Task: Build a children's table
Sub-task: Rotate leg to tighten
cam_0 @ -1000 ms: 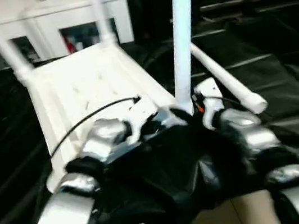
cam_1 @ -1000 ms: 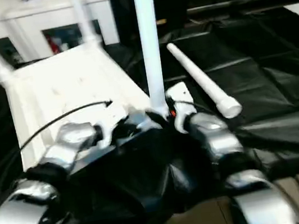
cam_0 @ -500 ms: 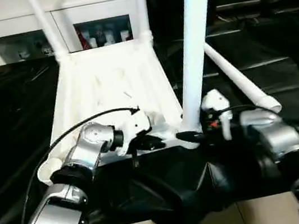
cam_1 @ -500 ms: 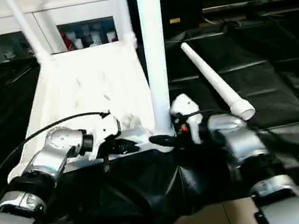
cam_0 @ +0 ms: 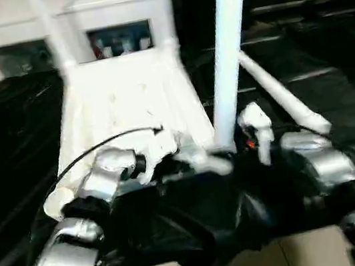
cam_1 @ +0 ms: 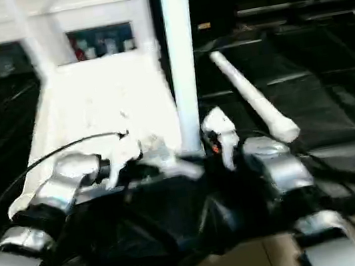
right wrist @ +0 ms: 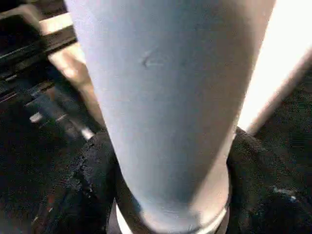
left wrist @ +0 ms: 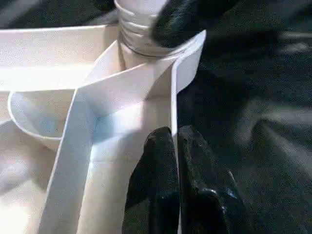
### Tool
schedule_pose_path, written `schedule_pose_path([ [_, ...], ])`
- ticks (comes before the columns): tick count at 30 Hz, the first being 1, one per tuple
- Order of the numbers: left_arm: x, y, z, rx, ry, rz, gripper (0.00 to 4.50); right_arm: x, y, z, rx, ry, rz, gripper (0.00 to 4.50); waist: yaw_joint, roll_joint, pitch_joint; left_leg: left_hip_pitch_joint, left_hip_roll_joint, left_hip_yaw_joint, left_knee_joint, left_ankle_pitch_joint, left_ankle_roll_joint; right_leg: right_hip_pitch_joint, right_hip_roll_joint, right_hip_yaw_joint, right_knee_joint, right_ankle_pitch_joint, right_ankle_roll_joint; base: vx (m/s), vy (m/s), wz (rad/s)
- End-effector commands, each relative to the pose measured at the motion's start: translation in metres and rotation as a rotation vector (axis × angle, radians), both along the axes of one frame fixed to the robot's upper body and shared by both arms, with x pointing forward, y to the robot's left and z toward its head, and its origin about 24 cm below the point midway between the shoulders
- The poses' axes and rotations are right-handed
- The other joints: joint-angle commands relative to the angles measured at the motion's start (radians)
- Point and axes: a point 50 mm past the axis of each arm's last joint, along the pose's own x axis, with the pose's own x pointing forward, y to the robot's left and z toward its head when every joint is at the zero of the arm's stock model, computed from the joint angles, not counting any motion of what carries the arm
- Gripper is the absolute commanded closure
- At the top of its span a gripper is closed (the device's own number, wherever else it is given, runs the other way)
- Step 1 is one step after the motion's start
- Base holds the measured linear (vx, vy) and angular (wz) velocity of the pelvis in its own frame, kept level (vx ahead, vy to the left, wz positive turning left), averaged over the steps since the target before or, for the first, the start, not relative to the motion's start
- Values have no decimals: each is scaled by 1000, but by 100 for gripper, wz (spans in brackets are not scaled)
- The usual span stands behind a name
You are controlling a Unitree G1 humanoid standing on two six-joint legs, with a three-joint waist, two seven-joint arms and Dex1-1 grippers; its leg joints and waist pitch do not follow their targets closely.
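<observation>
Both grippers are seen at the near right corner of the upturned white tabletop (cam_0: 124, 94), which lies ribbed side up on the black-draped work table (cam_0: 331, 81). The left gripper (left wrist: 175, 146) is pinched together on the thin side wall of the tabletop, one black finger on each face of the rim, just beside the corner socket (left wrist: 146, 48). The right gripper (right wrist: 170, 195) is set around the foot of the upright leg (cam_0: 226, 58), its black fingers (right wrist: 92, 185) seen on either side of the tube and close against it; a firm clamp cannot be told from the pictures, though a grip around the leg is what is shown. That leg is stood in the near right corner socket and rises out of the top of the head views. Two further legs (cam_0: 164, 7) are seen standing in the far corners. A fourth leg (cam_0: 287, 99) is laid loose on the black cloth, to the right of the tabletop and apart from it. White cabinets (cam_0: 111, 15) are seen behind the work table.
</observation>
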Motion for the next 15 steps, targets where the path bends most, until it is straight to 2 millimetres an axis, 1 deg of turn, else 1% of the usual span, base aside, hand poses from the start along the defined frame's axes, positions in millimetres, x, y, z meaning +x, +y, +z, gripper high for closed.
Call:
schedule_pose_path([
  [1,13,-13,11,-23,-61,111,450,1,-1,-26,-58,103,-205,181,-10,-10,-61,30,45,-35,-80,-381,-24,29,-65,36,-95,-492,-166,0,0,0],
  [2,16,-18,12,-25,-72,154,450,4,2,-28,-44,118,-267,181,-17,-13,-62,29,42,-37,-80,-388,-25,32,-66,34,-98,-502,-158,0,0,0],
  [3,16,-18,12,-25,-72,154,450,4,2,-28,-44,118,-267,181,-20,-13,-62,30,43,-36,-80,-392,-22,30,-65,34,-102,-506,-156,0,0,0],
  [4,18,-23,13,-33,-73,189,450,6,6,-30,-37,127,-316,182,-23,-8,-62,30,42,-37,-80,-402,-15,30,-63,33,-104,-506,-152,0,0,0],
  [5,20,-29,15,-43,-76,222,450,9,11,-30,-27,136,-355,182,-24,-9,-63,29,41,-35,-80,-402,-12,28,-63,34,-104,-498,-153,0,0,0],
  [6,20,-30,15,-44,-77,226,450,9,12,-30,-26,137,-361,182,-25,-10,-64,31,41,-36,-79,-396,-11,28,-63,34,-103,-484,-159,0,0,0],
  [7,21,-37,17,-53,-79,246,450,12,21,-30,-5,152,-400,182,-24,-3,-65,28,41,-37,-80,-387,-7,32,-63,34,-102,-461,-163,0,0,0],
  [8,21,-41,17,-56,-82,246,450,13,27,-30,-6,151,-398,182,-28,-6,-66,26,42,-36,-81,-383,-4,32,-62,36,-100,-433,-170,0,0,0],
  [9,21,-45,18,-60,-85,247,450,14,34,-29,-7,150,-395,182,-28,-5,-67,27,41,-35,-80,-381,-4,31,-61,35,-99,-422,-175,0,0,0],
  [10,21,-49,19,-63,-90,240,450,15,45,-27,-6,135,-364,182,-29,-5,-68,24,41,-35,-81,-376,-5,33,-62,35,-95,-394,-186,0,0,0],
  [11,20,-50,19,-63,-92,238,450,15,48,-27,-8,129,-353,182,-30,-5,-68,23,41,-35,-82,-376,-4,35,-60,35,-95,-384,-188,0,0,0],
  [12,20,-52,19,-62,-96,234,450,15,52,-26,-12,120,-336,182,-28,-5,-70,25,41,-32,-79,-369,4,34,-61,37,-93,-351,-198,0,0,0],
  [13,19,-51,19,-63,-104,205,450,16,57,-20,40,99,-286,147,-28,-9,-71,21,41,-31,-78,-351,15,39,-61,37,-89,-317,-208,0,0,0],
  [14,19,-49,19,-64,-104,189,450,16,57,-17,57,86,-271,112,-27,-8,-72,21,41,-30,-77,-337,26,40,-62,38,-86,-293,-217,0,0,0],
  [15,18,-48,19,-66,-103,178,450,16,56,-16,63,78,-256,112,-26,-8,-72,19,40,-29,-76,-326,36,43,-62,37,-86,-287,-221,0,0,0],
])
